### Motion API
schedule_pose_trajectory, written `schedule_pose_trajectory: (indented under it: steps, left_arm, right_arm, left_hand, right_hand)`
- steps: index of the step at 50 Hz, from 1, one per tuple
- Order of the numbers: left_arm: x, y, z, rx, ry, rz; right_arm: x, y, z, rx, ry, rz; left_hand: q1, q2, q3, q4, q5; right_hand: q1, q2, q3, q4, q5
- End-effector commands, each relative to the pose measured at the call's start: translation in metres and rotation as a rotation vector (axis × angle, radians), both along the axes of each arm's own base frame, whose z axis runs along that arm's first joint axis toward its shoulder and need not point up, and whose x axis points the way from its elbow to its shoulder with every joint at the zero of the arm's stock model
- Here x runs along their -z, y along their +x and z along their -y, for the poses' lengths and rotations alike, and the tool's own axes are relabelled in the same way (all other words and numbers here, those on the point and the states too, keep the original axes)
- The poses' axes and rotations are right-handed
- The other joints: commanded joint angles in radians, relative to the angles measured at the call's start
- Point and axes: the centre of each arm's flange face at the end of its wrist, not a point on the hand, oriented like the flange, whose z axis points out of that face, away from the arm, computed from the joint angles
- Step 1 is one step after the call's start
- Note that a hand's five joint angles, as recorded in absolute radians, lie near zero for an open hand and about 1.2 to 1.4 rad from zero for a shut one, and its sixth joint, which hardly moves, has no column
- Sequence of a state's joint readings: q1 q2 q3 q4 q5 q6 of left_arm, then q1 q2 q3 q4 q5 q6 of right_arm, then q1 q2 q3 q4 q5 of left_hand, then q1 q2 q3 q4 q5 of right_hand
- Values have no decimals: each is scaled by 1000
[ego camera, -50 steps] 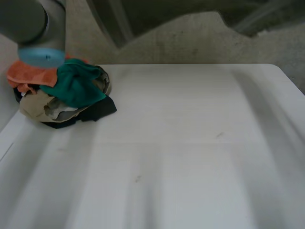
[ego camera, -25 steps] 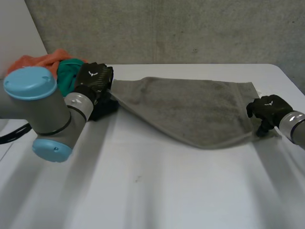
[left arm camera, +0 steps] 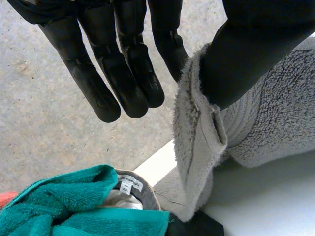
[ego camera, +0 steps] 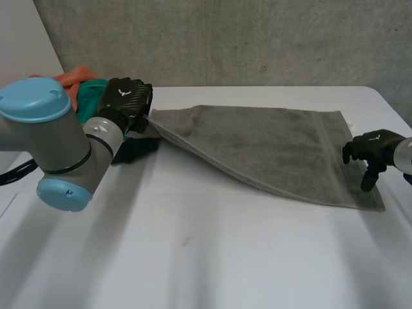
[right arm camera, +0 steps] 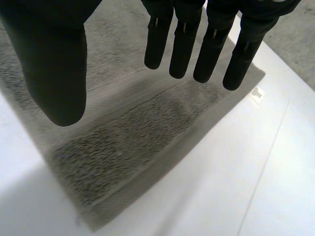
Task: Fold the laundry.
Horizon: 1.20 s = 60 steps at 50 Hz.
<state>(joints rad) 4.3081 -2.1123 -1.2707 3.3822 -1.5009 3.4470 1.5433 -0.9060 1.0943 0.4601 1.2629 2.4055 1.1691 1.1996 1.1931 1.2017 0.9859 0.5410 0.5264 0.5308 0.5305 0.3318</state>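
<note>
A grey towel [ego camera: 270, 148] lies stretched across the far half of the white table [ego camera: 212, 251]. My left hand [ego camera: 125, 100] holds its left corner well above the table. In the left wrist view the thumb [left arm camera: 246, 54] pinches the thick hem of the towel [left arm camera: 197, 142] while the fingers [left arm camera: 123, 69] stay straight beside it. My right hand [ego camera: 372, 151] hovers open over the towel's right end. In the right wrist view its fingers [right arm camera: 197, 44] and thumb are spread with nothing between them, and the towel [right arm camera: 128, 132] lies flat beneath.
A pile of laundry [ego camera: 84, 90] with teal cloth [left arm camera: 74, 206], orange and dark pieces sits at the far left corner, right behind my left hand. A small white label [right arm camera: 256, 93] marks the towel's far right corner. A concrete wall stands behind the table.
A second ago only the pile lay on the table. Half a second ago both hands held the towel; since then the right hand has opened and the towel's right end has dropped flat.
</note>
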Motion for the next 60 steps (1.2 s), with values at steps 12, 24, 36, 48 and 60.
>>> schedule_pose_trajectory:
  steps: [12, 24, 36, 48, 60]
  left_arm:
    - [13, -6, 30, -88, 142, 83]
    - [24, -3, 38, -176, 238, 140]
    - [24, -3, 42, -188, 225, 149]
    - [24, -3, 41, -191, 234, 155]
    - [20, -3, 39, -191, 233, 154]
  right_arm:
    - [35, -6, -38, 76, -16, 118]
    - [41, -5, -32, 82, -77, 134]
    - [55, -6, -21, 75, -121, 96]
    - [53, -6, -22, 70, -123, 82]
    - [46, -5, -40, 34, -69, 112]
  left_hand:
    - [227, 197, 203, 195, 236]
    - [227, 197, 203, 195, 236]
    - [227, 197, 203, 195, 236]
    - [227, 197, 203, 195, 236]
    - [227, 197, 203, 195, 236]
  right_hand:
    - [-52, -38, -42, -42, -18]
    - [109, 124, 119, 120, 144]
    - [221, 235, 231, 231, 255]
    - [250, 265, 260, 261, 285]
    - [139, 153, 149, 149, 173]
